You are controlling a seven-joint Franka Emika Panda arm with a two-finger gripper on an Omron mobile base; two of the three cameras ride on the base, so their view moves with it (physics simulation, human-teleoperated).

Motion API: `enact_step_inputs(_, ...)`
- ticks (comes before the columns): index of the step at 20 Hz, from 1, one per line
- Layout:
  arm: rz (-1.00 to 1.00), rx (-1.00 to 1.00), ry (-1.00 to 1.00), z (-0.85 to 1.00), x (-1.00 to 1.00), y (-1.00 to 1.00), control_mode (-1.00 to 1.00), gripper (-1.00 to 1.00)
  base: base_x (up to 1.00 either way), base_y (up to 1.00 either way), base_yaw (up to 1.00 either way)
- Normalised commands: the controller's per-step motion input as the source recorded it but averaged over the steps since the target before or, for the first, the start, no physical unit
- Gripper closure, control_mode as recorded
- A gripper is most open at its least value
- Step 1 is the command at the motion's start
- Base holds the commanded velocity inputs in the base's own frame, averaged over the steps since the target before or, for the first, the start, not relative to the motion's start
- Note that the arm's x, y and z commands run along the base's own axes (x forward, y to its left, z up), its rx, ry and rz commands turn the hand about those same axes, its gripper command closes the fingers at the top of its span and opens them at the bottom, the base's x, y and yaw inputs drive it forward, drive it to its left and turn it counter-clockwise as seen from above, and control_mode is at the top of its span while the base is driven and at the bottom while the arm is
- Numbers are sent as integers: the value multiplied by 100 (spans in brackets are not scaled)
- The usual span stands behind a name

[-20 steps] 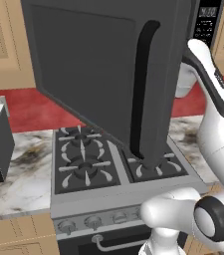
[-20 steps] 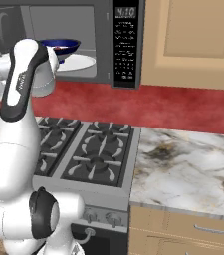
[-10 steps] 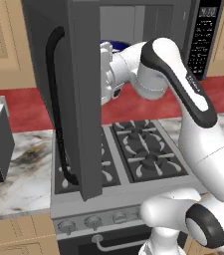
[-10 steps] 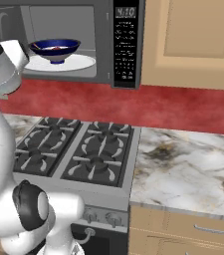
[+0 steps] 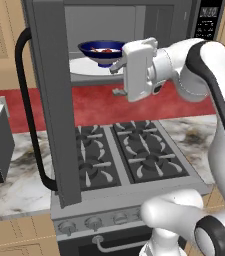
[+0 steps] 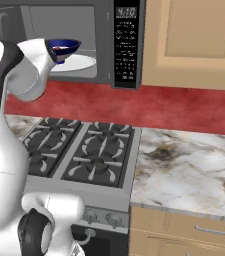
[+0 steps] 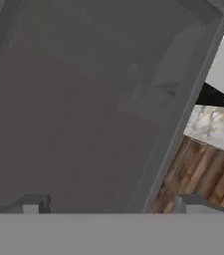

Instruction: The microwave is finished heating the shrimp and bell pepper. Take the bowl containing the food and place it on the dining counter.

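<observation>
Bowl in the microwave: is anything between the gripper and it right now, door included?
Nothing visible blocks it. The microwave door stands swung wide to the left, clear of the opening. The bowl sits uncovered on the white turntable, and the open gripper hangs empty just in front of the cavity, beside the bowl and pointing at the door.

The arm [image 5: 209,75] at the right of the left base view is glossy white, built of rounded segments with dark grey joint bands. A boxy white hand [image 5: 139,70] ends it. Its rounded white base [image 5: 184,225] carries a dark ring.
</observation>
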Motion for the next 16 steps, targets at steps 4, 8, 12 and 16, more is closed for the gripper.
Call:
enact_step_inputs(4, -37, 0, 0, 18, 0, -100, -100, -100, 0, 0, 0)
enact_step_inputs(8, -34, 3, 2, 19, 0, -100, -100, -100, 0, 0, 0)
enact_step_inputs(12, -19, 4, 13, 6, 12, -94, -100, -100, 0, 0, 0)
enact_step_inputs(16, 0, 0, 1, 0, 3, -18, -100, -100, 0, 0, 0)
